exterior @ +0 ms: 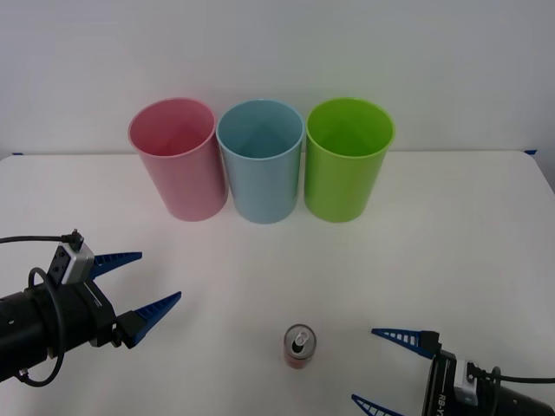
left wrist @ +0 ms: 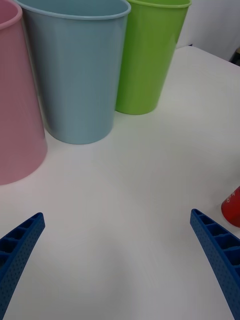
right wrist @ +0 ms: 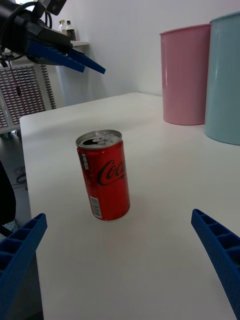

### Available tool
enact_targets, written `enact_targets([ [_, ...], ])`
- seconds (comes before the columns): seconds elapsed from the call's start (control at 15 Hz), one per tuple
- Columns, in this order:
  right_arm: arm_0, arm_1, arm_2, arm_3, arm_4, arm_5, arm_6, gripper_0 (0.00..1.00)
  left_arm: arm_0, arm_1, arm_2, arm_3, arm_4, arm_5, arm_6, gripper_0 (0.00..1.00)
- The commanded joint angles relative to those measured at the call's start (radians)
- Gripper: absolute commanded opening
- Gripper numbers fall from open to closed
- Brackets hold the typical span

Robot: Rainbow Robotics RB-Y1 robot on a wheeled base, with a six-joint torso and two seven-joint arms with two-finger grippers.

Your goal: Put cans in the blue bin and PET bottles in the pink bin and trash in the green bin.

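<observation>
Can (exterior: 299,346) upright on counter (exterior: 451,243), 6 o'clock from blue bin (exterior: 260,160). Right hand (exterior: 392,370) wide open, empty, at can's 4 o'clock. Left hand (exterior: 139,282) wide open, empty, at 9 o'clock.

White table (exterior: 486,225), plain white wall (exterior: 277,43), grey rack (right wrist: 27,95) beyond

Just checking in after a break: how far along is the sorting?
Nothing looks sorted yet: the can stands upright on the table, apart from the bins. The right claw is open beside it, not touching; the left claw is open too, holding nothing. Left: grasp the can and drop it in the blue bin.
</observation>
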State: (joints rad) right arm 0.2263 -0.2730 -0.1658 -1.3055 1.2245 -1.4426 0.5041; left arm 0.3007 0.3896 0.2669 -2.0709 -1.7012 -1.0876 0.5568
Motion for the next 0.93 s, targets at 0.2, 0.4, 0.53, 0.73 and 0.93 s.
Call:
enact_targets([
  [0.2, -0.019, 0.0, 0.081, 0.0, -0.017, 0.08, 0.019, 1.0, 0.0, 0.0, 0.0, 0.0, 0.0, 0.0, 0.0, 1.0],
  [0.4, -0.025, 0.0, 0.14, 0.002, -0.037, 0.134, 0.027, 1.0, 0.0, 0.0, 0.0, 0.0, 0.0, 0.0, 0.0, 1.0],
  [0.53, -0.031, 0.0, 0.186, 0.0, -0.06, 0.174, 0.034, 1.0, 0.0, 0.0, 0.0, 0.0, 0.0, 0.0, 0.0, 1.0],
  [0.73, -0.041, 0.0, 0.246, 0.0, -0.089, 0.232, 0.048, 1.0, 0.0, 0.0, 0.0, 0.0, 0.0, 0.0, 0.0, 1.0],
  [0.93, -0.05, 0.0, 0.299, 0.0, -0.117, 0.286, 0.068, 1.0, 0.0, 0.0, 0.0, 0.0, 0.0, 0.0, 0.0, 1.0],
])
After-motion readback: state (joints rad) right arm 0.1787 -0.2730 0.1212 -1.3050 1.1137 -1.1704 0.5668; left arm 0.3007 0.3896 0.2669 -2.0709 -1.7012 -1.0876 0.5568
